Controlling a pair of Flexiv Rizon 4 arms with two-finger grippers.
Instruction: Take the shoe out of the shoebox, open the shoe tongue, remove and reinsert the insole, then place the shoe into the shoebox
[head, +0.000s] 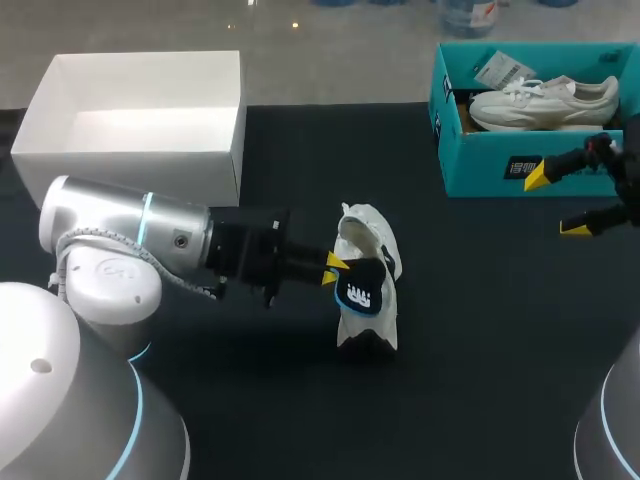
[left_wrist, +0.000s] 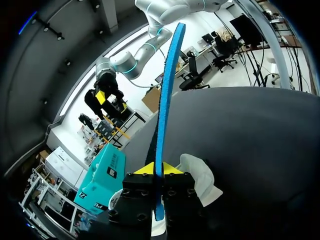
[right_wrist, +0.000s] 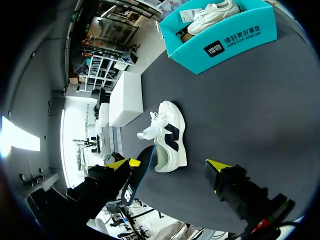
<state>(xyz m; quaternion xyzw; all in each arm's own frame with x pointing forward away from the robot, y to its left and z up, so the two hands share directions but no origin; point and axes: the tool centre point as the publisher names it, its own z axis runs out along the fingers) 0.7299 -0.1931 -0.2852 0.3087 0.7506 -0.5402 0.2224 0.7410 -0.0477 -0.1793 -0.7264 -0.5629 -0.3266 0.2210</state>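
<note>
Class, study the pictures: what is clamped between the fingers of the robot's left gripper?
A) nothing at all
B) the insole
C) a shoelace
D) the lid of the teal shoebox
B: in the left wrist view the left gripper has both yellow tips pressed against the thin, blue-edged insole, which stands out ahead of it, with the shoe on the table below.
</note>
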